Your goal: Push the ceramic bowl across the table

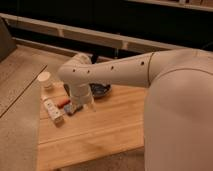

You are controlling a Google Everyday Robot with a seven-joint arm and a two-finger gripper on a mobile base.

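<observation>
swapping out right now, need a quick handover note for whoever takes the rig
Gripper: raised above the table, just left of the ceramic bowl; not touching the table.
Ceramic bowl: near the far edge of the table, partly hidden by the arm.
White cup and blue-grey block lie to the gripper's left.
Done: gripper positioned above the table near the bowl.
Left: the push across the table.

Overall light: warm and fairly dim, with the table (115,125) in front of the bowl (102,90) brightest.
Source: overhead; the arm (115,72) above the bowl is lit along its top.
Shadow: the gripper (86,103), just left of the bowl, sits in the arm's shade.
Background: near black behind the bowl.
</observation>
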